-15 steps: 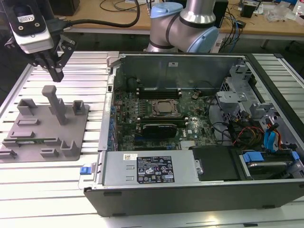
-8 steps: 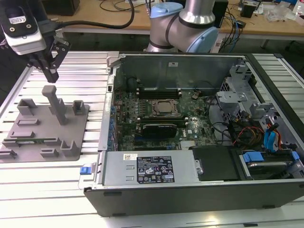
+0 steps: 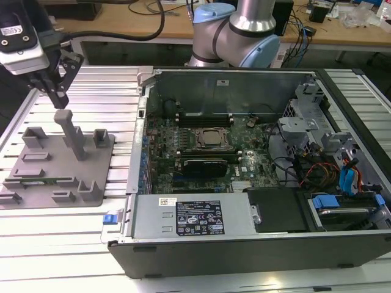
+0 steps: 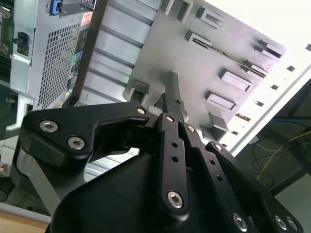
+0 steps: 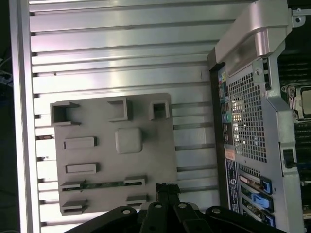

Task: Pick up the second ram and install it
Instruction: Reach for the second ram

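The black linkage gripper (image 3: 59, 96) is held over the flat grey fixture plate (image 3: 101, 166), its fingers pressed together on nothing. The second ram (image 3: 38, 180), a long green circuit-board stick, is seated in the plate's slot, apart from the gripper.

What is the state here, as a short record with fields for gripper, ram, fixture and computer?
gripper: hangs over the grey fixture plate, fingers shut, holding nothing
second ram: stands on its long edge in holders on the plate, apart from the gripper
grey post: upright on the plate, just below the gripper in the exterior view
computer case: open, at the exterior view's right of the plate
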Available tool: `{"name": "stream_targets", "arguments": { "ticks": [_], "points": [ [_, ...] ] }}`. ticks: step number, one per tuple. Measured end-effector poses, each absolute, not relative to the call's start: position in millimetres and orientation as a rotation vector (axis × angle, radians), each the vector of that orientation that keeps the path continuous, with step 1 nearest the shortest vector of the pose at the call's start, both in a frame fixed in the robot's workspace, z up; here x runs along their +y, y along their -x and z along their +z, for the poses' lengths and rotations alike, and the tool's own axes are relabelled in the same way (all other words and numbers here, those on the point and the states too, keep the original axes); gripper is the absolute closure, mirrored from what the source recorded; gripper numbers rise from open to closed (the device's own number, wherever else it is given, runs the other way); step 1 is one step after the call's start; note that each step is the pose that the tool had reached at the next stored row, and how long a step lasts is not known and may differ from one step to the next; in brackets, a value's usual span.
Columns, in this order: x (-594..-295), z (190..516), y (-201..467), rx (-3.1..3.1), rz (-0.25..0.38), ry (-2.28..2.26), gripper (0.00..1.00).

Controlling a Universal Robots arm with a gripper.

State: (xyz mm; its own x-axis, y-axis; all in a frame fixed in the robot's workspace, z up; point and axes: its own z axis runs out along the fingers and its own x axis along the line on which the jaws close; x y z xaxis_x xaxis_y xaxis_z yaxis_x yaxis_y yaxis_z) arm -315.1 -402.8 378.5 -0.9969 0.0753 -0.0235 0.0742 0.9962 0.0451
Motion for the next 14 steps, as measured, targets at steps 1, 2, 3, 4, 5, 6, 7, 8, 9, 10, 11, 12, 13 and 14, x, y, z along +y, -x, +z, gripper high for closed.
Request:
{"name": "stream_targets", "arguments": {
  "ticks": [1, 2, 3, 4, 5, 6, 7, 8, 9, 10, 11, 12, 13, 14],
  "points": [
    [-402.9, 377.9, 316.1, 3.114, 0.069, -0.116, 0.92],
    [-403.1, 377.2, 317.4, 3.113, 0.069, -0.117, 0.92],
    [-403.2, 376.5, 318.8, 3.113, 0.069, -0.117, 0.92],
    [-403.6, 375.1, 321.6, 3.113, 0.069, -0.116, 0.92],
    [-404.2, 373.6, 324.5, 3.113, 0.069, -0.117, 0.92],
    [-404.9, 371.6, 327.8, 3.113, 0.069, -0.117, 0.92],
    [-405.4, 370.4, 330.2, 3.113, 0.069, -0.117, 0.92],
    [-405.7, 369.0, 332.5, 3.113, 0.069, -0.117, 0.92],
    [-405.9, 368.1, 333.9, 3.113, 0.069, -0.117, 0.92],
    [-406.2, 366.5, 336.6, 3.113, 0.069, -0.117, 0.92],
    [-406.5, 364.9, 339.3, 3.113, 0.069, -0.117, 0.92],
    [-406.8, 363.5, 341.8, 3.113, 0.069, -0.117, 0.92],
    [-407.1, 361.8, 344.6, 3.113, 0.069, -0.117, 0.92],
    [-407.3, 360.5, 346.4, 3.113, 0.069, -0.117, 0.92]
  ]
}}
